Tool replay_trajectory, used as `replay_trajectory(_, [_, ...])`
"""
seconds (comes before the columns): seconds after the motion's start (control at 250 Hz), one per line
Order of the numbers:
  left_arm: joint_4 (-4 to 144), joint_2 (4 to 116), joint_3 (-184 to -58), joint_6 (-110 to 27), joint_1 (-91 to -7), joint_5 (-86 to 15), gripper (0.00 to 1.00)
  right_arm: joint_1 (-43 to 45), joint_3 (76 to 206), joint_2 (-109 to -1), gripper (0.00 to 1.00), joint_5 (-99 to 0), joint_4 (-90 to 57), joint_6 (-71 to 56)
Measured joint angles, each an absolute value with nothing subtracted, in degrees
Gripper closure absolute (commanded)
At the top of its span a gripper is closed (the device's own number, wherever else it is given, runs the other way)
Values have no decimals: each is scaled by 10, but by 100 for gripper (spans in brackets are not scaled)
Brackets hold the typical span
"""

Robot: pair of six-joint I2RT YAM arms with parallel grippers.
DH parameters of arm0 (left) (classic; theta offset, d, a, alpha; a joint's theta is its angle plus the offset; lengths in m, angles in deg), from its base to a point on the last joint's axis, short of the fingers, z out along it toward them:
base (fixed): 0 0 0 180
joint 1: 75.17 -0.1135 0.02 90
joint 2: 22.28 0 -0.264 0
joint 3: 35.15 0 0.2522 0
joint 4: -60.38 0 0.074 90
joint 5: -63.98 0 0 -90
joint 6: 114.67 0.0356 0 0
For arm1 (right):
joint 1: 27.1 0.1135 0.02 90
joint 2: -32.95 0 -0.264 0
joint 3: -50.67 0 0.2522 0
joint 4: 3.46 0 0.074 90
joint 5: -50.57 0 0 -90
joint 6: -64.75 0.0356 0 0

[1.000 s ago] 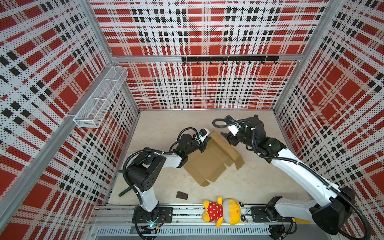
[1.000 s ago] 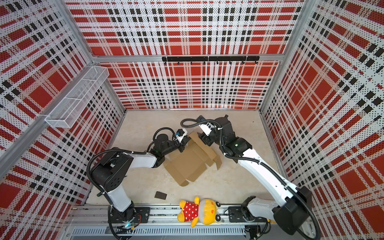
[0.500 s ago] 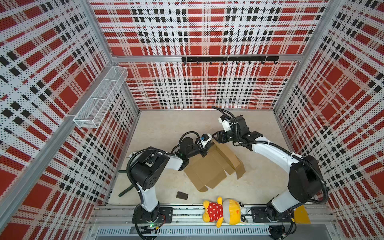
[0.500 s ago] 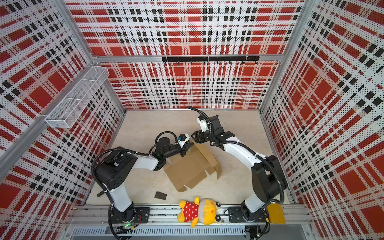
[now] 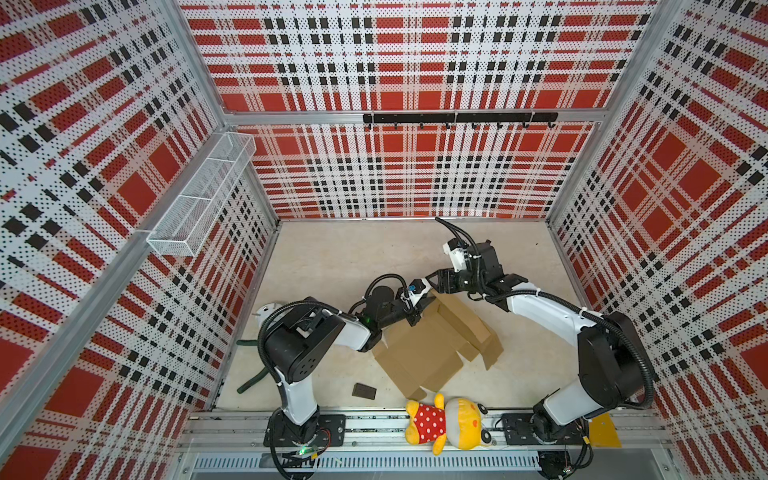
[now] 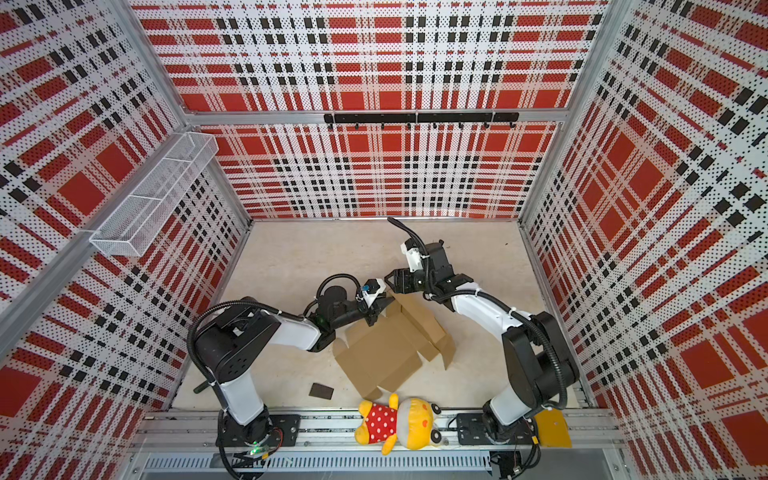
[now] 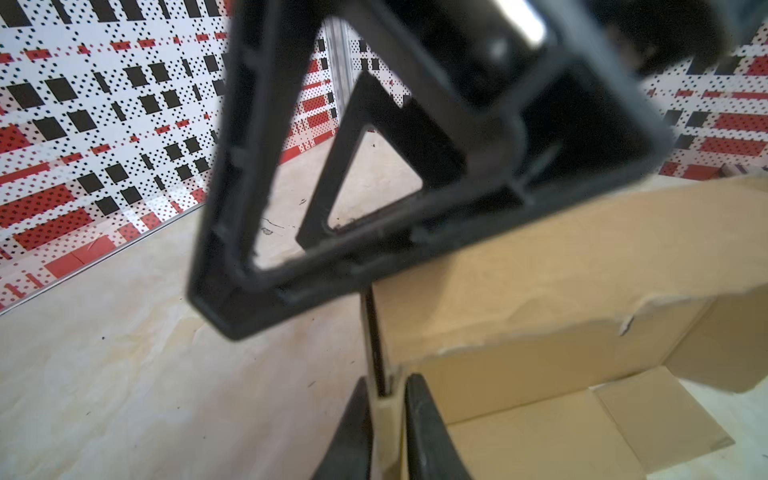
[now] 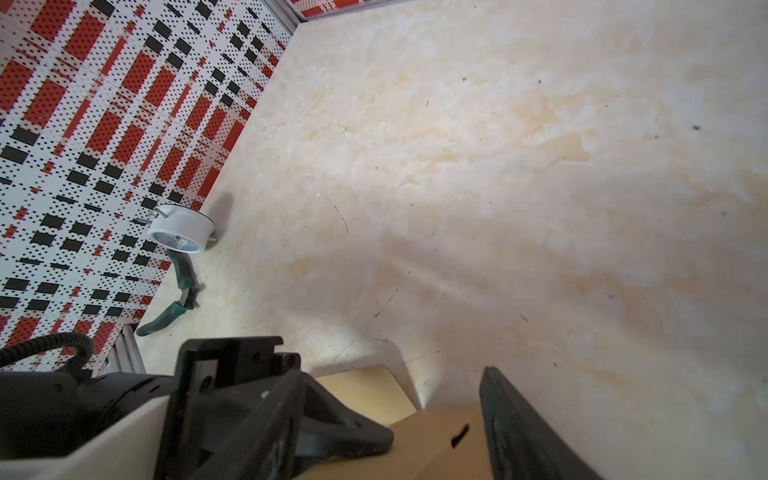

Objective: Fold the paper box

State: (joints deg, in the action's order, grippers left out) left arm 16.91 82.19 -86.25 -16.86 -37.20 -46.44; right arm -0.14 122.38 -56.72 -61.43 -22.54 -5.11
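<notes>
Right elbow rose; right gripper (image 5: 433,284) straddles paper box (image 5: 419,353).

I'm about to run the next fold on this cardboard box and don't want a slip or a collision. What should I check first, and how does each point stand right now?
1. Hold on the wall: ok, the left gripper is shut on the paper box edge.
2. Second grip ready: ok, the right gripper is open, with cardboard between its jaws.
3. Room between the grippers: not ok, they crowd each other.
4. Near corner free: cannot tell, the plush toy lies right at it.
5. Loose item clear: ok, the small dark block lies apart from the box.
</notes>
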Motion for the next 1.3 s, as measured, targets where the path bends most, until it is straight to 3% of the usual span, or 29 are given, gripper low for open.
replay_trajectory(0.384, [146, 841, -863, -194, -377, -437, 81, -11, 1188, -551, 31, -625, -195, -35])
replay_trajectory(0.608, [134, 863, -867, -191, -364, -422, 69, -17, 1182, -552, 33, -628, -181, -31])
replay_trajectory(0.744, [128, 889, -875, -192, -356, -414, 68, -18, 1177, -552, 33, -630, -175, -31])
replay_trajectory(1.108, [92, 928, -888, -217, -349, -381, 72, -18, 1172, -553, 36, -634, -163, -31])
replay_trajectory(1.301, [65, 941, -888, -231, -339, -359, 82, -19, 1168, -552, 36, -634, -157, -29])
